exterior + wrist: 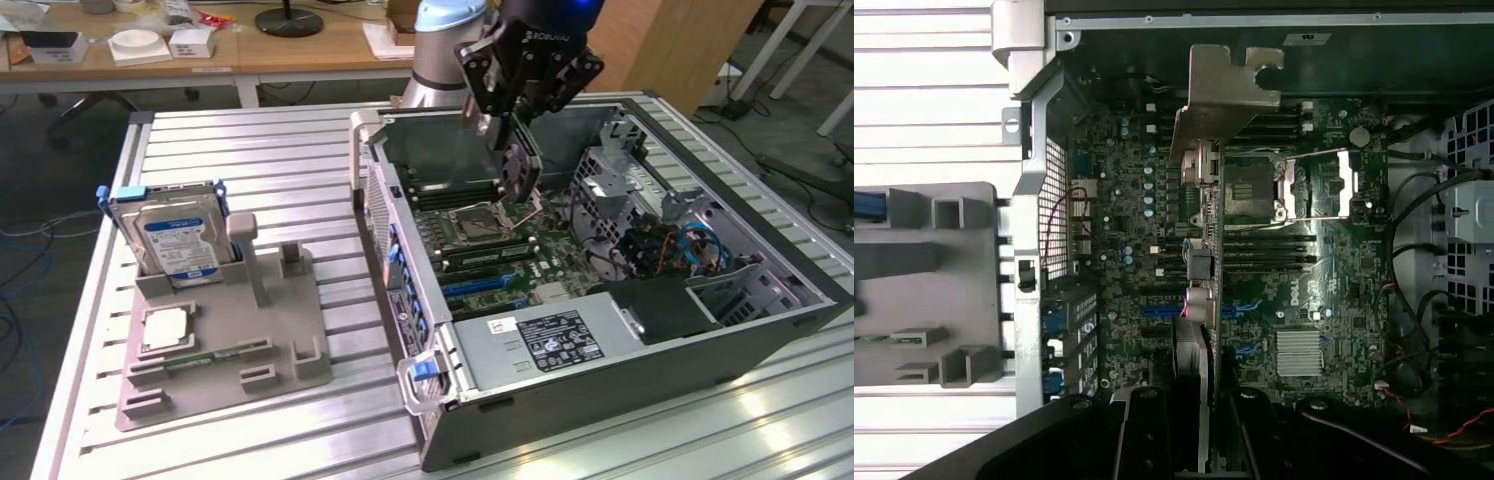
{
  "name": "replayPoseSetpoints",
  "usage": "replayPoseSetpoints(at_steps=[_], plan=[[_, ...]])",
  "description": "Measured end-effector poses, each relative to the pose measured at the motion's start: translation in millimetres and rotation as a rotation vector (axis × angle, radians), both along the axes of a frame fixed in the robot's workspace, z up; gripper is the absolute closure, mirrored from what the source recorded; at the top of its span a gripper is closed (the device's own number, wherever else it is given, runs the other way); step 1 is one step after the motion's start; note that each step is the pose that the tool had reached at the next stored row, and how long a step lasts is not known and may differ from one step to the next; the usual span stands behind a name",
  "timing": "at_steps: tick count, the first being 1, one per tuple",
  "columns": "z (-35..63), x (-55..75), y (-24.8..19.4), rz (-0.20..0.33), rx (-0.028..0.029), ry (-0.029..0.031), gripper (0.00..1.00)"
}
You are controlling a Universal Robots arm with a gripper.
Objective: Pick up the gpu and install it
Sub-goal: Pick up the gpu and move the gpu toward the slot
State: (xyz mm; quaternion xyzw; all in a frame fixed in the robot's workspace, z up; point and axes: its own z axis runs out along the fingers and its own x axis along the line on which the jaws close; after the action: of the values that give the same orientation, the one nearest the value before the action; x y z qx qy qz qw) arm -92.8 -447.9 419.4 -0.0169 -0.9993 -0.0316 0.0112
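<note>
Hand: the arm's black hand [515, 125] is above the open computer case [747, 330], its two fingers [1144, 435] partly closed and pinching the gpu [521, 170] from both faces.
Gpu, position: gripped at one end and hanging below the hand, on edge, above the case and over the motherboard [534, 262].
Gpu, relative to board: in the exterior view its lower end appears close to the processor socket [474, 215]; it does not touch the board.
Gpu, wrist view: the card [1197, 300] runs edge-on out from between the fingers, across the blue expansion slots [1159, 311] and alongside the socket [1259, 190].
Gpu, look: thin, flat and dark, carrying small grey components along its edge.
Bracket: a pale metal strip [1226, 100] with a notched, bent tab caps the end farthest from the hand, near the case's wall.
Case: lying on its side on the ribbed metal table [267, 150], side panel off, cables and drive cages exposed.
Alongside: towards the exterior view's left, well apart from the hand, a grey parts holder [267, 340] carries a silver hard drive [174, 240] standing upright.
</note>
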Motion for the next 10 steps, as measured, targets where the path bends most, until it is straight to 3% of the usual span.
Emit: replayPoseSetpoints(at_steps=[10], plan=[[-0.1,19.3,0.0,0.0,-0.0001,0.0031,0.73]])
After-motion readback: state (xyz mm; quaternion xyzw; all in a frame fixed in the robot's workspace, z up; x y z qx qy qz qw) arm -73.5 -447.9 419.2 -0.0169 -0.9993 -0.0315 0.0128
